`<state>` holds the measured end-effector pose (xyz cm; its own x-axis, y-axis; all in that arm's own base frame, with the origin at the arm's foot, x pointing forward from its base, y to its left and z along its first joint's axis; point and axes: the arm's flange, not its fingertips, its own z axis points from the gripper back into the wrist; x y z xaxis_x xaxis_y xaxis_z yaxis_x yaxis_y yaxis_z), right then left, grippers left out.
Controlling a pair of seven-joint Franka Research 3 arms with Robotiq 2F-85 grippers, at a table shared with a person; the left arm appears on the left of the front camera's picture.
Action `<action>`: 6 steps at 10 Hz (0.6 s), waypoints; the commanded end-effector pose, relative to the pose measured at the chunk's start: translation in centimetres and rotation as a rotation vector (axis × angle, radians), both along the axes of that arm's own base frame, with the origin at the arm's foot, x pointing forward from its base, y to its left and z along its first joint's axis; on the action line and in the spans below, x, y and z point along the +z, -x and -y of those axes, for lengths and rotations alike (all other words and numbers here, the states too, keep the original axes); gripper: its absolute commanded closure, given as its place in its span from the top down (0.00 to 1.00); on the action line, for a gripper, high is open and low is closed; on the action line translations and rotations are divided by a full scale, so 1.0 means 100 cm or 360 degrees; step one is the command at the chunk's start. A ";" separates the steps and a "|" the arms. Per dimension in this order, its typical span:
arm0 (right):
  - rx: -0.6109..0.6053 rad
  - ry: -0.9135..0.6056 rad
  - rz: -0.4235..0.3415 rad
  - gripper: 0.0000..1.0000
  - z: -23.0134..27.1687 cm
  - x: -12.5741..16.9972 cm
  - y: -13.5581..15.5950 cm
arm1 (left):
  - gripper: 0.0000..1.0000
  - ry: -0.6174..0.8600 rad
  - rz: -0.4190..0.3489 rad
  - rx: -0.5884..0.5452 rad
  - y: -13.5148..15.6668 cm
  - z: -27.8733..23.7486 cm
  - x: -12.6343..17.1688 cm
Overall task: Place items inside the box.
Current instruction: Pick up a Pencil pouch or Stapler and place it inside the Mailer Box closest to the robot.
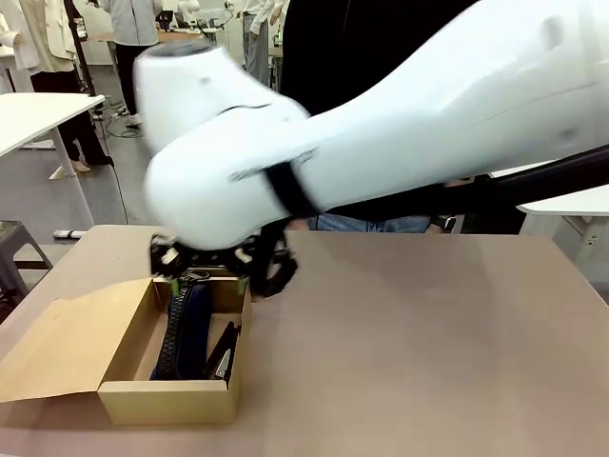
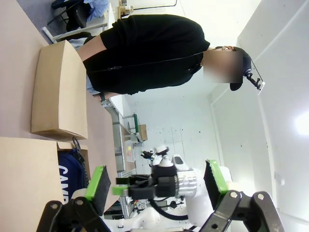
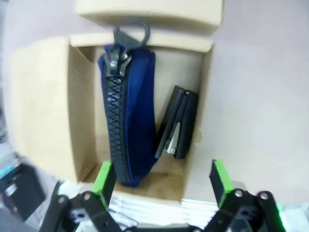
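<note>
Right wrist view: the right gripper (image 3: 161, 186) hangs over the box (image 3: 77, 106) with its jaws spread wide and nothing between the green pads (image 3: 104, 179). Below it, the navy pencil case (image 3: 130, 125) stands on its long edge inside the box, zip uppermost, nearer the wall on the picture's left. Its zip pull (image 3: 131, 34) reaches over the box's far end wall. A black stapler (image 3: 178, 123) lies in the same box, just beside the pencil case, between it and the opposite wall. Whether the two touch cannot be told. A smaller box (image 3: 149, 12) sits just beyond that far end.

Front view: the right arm (image 1: 400, 124) crosses from the picture's right to the left part of the table (image 1: 428, 333). It is blurred and covers most of its gripper. The box sits at the near left of the table, with its flap lid (image 1: 57, 347) folded out to the left. Pencil case and stapler show inside, side by side. A person (image 1: 352, 38) in a dark top stands at the far side.

Left wrist view: the left gripper (image 2: 156, 181) holds nothing and its jaws stand wide apart. It is clear of the table and looks across it towards the person. White lettering on the pencil case is partly readable as "CAM". The smaller box rests on the table, closed, just beside the end of the box.
</note>
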<state>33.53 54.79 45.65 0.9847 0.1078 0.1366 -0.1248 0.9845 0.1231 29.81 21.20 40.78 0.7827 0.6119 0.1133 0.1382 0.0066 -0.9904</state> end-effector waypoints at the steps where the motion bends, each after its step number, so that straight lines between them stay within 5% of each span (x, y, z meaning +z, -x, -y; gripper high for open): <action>1: 0.0166 -0.0323 -0.0232 1.00 0.142 0.029 0.015 | 1.00 -0.0003 0.0040 -0.0003 0.002 0.002 -0.001; 3: 0.0438 -0.0787 -0.0259 1.00 0.263 0.046 0.018 | 1.00 -0.0003 0.0040 -0.0003 0.002 0.002 -0.001; 6: 0.0587 -0.1287 -0.0021 1.00 0.379 0.045 0.038 | 1.00 -0.0003 0.0040 -0.0003 0.002 0.002 -0.001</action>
<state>29.69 29.64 54.34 0.9342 0.2521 0.2523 -0.3547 0.5821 0.7317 29.79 21.20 40.80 0.7824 0.6122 0.1138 0.1388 0.0068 -0.9903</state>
